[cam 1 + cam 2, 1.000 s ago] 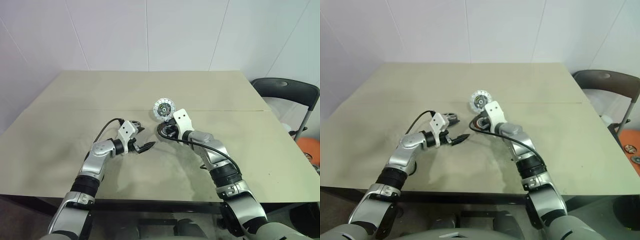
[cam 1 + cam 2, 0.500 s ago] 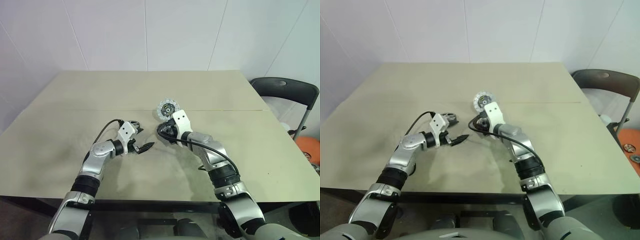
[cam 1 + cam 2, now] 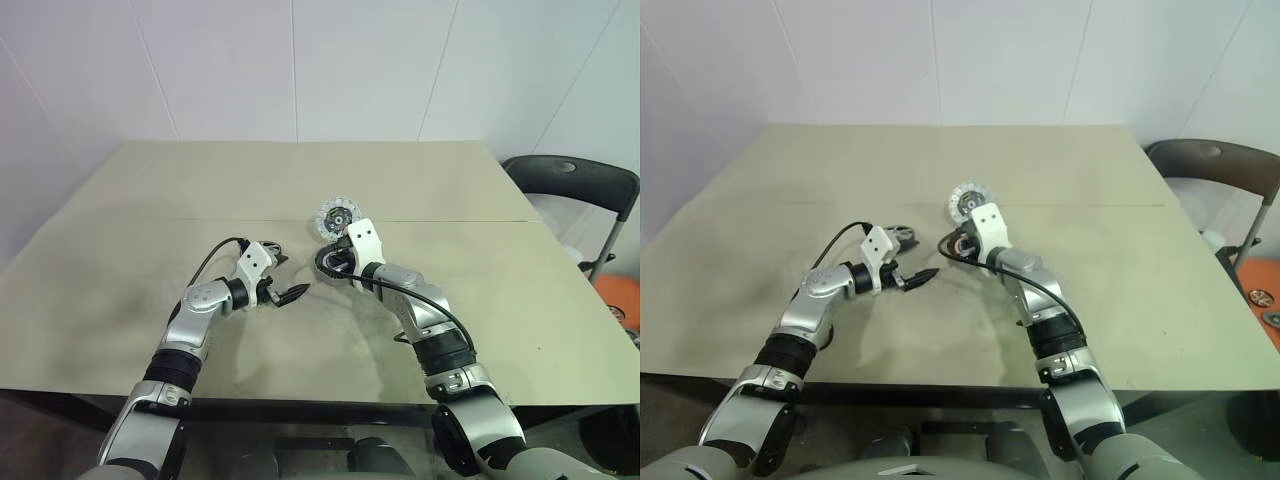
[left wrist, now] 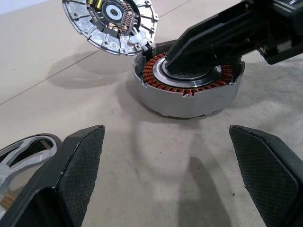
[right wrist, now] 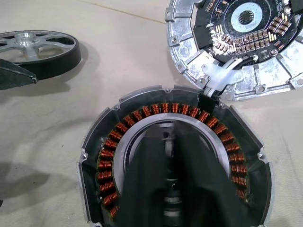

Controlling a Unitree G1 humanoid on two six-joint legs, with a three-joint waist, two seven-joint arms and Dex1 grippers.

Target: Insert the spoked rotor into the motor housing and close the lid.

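**Rotor insertion: housing open, rotor not yet picked up**

Beige tabletop (image 3: 120,300) carries all parts. Nearest, the left gripper (image 3: 285,280) hovers with fingers spread wide and empty. The spoked rotor (image 5: 40,49) lies flat on the table just beside one left fingertip. Farther on, the right gripper (image 5: 177,189) has its fingers pressed together, tips inside the silvery centre of the motor housing (image 4: 189,87), which sits upright with copper windings exposed. Beyond it, the hinged lid (image 4: 111,23) stands raised.

Recommended: clear the right gripper from the bore, then grip the rotor by its rim, keep it level, and centre it over the windings before lowering it.
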